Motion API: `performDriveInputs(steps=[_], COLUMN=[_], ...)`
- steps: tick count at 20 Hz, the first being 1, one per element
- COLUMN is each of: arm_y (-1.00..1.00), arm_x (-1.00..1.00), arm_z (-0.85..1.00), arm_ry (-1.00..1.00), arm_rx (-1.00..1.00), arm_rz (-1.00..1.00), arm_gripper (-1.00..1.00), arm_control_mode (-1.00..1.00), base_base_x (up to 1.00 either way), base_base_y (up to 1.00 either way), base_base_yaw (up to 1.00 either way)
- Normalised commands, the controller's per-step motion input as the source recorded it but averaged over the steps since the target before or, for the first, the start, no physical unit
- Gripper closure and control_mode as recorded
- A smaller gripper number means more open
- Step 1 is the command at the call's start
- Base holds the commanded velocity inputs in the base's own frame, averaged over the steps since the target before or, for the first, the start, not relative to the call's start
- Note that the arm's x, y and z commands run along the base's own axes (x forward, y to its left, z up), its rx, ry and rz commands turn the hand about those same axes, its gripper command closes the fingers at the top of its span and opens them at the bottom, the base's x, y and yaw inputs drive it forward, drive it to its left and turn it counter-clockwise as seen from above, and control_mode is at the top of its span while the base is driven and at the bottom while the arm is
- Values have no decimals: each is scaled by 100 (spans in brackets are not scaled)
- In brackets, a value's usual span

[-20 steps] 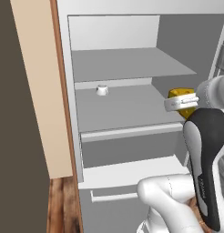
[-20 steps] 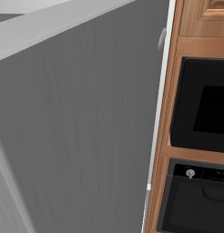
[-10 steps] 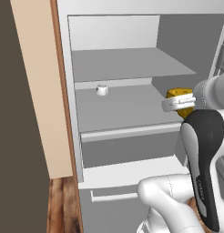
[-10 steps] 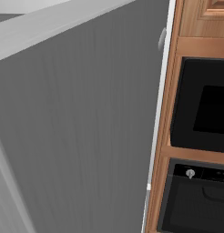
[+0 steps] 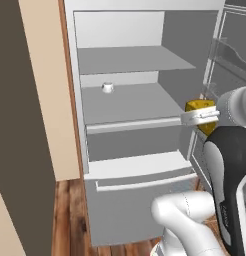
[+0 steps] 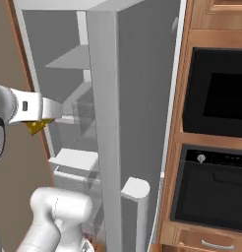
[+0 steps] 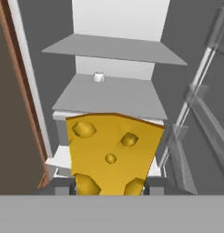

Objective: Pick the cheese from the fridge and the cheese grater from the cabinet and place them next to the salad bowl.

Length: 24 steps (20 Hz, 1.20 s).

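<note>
Gripper (image 5: 201, 116) clamps the cheese (image 5: 199, 106) between its fingers, outside the fridge (image 5: 130, 100).

gripper (image 5: 201, 117): clamped on cheese (image 5: 198, 105) | position: outside fridge (image 5: 130, 100) front, right | middle shelf: small white cup (image 5: 108, 87)

The open fridge (image 5: 130, 165) has grey inner shelves. On the middle shelf (image 5: 126, 102) stands a small white cup (image 5: 108, 87), near the back wall; it may be a lidded pot, too small to tell. The upper shelf (image 5: 130, 59) is bare.
</note>
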Motion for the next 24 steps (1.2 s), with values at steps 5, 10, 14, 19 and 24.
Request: performDriveInputs(steps=[5,10,14,19,24], arm_y=[0,0,0,0,0], arm_x=[0,0,0,0,0], arm_z=[0,0,0,0,0], arm_ry=[0,0,0,0,0], arm_rx=[0,0,0,0,0], arm_rz=[0,0,0,0,0], arm_gripper=[100,100,100,100,100], arm_control_mode=[100,100,100,100,100], base_base_x=[-100,-100,-100,-99,-25], base_base_y=[23,42,17,8,23], base_base_yaw=[2,15,13,-30,-90])
